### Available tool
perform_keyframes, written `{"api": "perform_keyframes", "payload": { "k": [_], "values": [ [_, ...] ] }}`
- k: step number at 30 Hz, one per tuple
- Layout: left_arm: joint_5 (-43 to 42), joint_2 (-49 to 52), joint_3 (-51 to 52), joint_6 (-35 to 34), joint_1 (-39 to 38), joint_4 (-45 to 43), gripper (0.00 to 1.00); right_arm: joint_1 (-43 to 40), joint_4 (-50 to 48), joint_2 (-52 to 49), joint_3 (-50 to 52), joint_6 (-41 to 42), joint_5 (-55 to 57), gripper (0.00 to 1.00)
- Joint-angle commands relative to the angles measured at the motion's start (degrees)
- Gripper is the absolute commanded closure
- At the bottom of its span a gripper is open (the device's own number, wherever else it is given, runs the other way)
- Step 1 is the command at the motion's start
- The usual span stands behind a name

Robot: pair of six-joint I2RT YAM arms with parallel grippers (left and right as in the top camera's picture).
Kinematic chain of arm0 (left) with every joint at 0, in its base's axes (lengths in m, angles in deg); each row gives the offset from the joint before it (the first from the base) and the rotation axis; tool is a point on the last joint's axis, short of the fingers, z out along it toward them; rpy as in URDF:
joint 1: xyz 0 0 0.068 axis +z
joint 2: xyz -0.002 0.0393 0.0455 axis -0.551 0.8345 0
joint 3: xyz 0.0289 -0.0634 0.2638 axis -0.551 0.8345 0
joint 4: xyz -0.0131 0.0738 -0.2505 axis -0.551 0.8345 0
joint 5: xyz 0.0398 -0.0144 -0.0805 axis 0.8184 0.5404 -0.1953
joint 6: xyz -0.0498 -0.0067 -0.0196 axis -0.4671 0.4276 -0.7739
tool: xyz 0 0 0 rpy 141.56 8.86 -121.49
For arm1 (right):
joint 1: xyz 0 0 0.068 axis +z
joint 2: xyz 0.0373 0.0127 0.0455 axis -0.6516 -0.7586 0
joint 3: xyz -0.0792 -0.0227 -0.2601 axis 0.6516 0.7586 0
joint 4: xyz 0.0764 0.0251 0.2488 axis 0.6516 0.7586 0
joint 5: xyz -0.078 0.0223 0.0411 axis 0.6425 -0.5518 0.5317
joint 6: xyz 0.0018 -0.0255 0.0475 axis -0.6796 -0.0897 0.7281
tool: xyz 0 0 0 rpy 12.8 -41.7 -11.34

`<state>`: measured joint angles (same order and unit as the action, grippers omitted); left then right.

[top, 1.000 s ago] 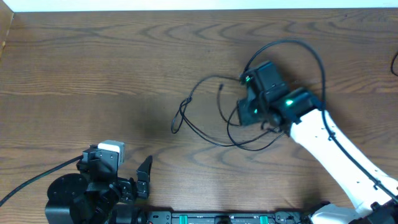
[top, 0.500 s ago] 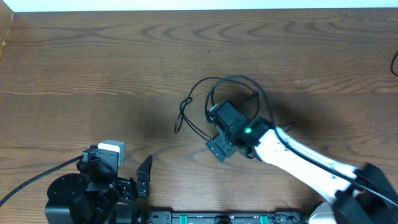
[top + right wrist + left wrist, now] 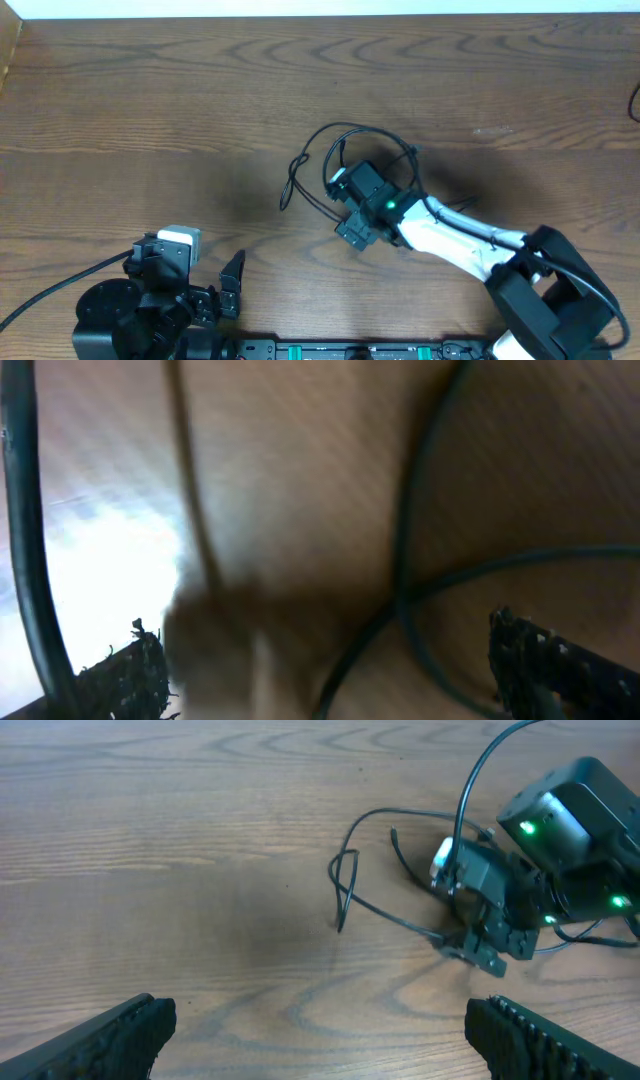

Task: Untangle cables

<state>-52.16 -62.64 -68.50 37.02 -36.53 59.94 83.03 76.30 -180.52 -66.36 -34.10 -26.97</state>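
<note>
Cables point(image 3: 345, 127): black tangle mid-bench point(image 3: 150, 120), under the right fingers point(image 3: 560, 660).
Right fingers: wide, seemingly empty — the view is blurred.
Left fingers point(image 3: 110, 1030): wide, at the near edge.
Risk: pinching crossed strands together — that tightens the tangle.

surface: brown wood-grain table point(image 3: 150, 100) | on it: thin black cables point(image 3: 289, 188) — looped, tangled, mid-table

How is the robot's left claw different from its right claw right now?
The left gripper sits at the table edge, away from the cables; the right gripper hangs right over them. Between the left gripper's fingers is bare wood; between the right's, crossing cables. Both are open, holding nothing.
</note>
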Motion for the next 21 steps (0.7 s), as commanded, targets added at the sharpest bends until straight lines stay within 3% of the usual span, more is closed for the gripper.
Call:
{"api": "perform_keyframes", "payload": {
  "k": [1,4,7,10,14,21],
  "values": [
    [-0.1,0.0,-0.4,1.0,0.1,0.0,0.00,-3.2,-1.1,-3.0,-0.2,-1.5,-8.1,0.01],
    [-0.1,0.0,-0.4,1.0,0.1,0.0,0.00,-4.7,-1.0,-5.0,-0.2,-0.9,-13.0,0.02],
    [-0.1,0.0,-0.4,1.0,0.1,0.0,0.00,-4.9,0.5,-5.7,-0.2,1.9,-14.0,0.15],
    [-0.1,0.0,-0.4,1.0,0.1,0.0,0.00,-4.8,3.1,-5.7,-0.2,4.3,-14.0,0.39],
    [-0.1,0.0,-0.4,1.0,0.1,0.0,0.00,-4.9,5.3,-5.6,-0.2,5.7,-14.0,0.97],
    [-0.1,0.0,-0.4,1.0,0.1,0.0,0.00,-5.3,8.3,-4.7,-3.0,6.3,-14.3,0.99]
  ]
}}
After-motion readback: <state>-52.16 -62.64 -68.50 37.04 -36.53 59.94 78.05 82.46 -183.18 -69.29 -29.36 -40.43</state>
